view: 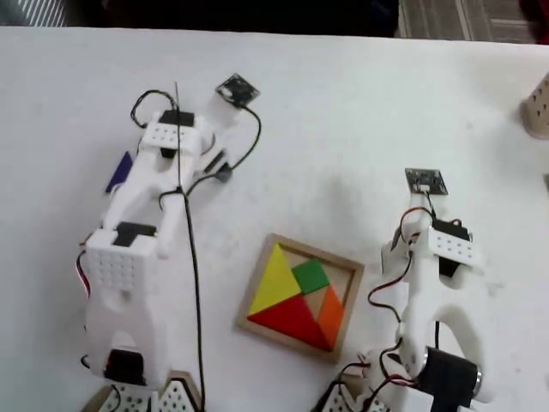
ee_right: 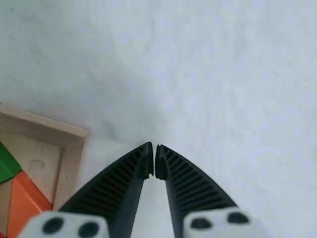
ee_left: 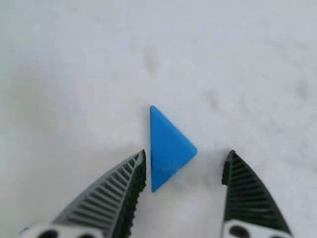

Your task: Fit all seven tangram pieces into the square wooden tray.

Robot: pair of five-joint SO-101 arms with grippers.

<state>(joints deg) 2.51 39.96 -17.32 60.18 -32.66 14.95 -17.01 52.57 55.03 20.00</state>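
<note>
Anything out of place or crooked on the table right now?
The blue triangle lies on the table, outside the wooden tray, between the left gripper's open jaws. The tray sits askew to the table's edge.

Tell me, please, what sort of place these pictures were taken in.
Probably a robotics lab or hobby workbench: a plain white table carries the left arm and right arm with exposed wiring, and a wooden tray of tangram pieces set between them.
</note>
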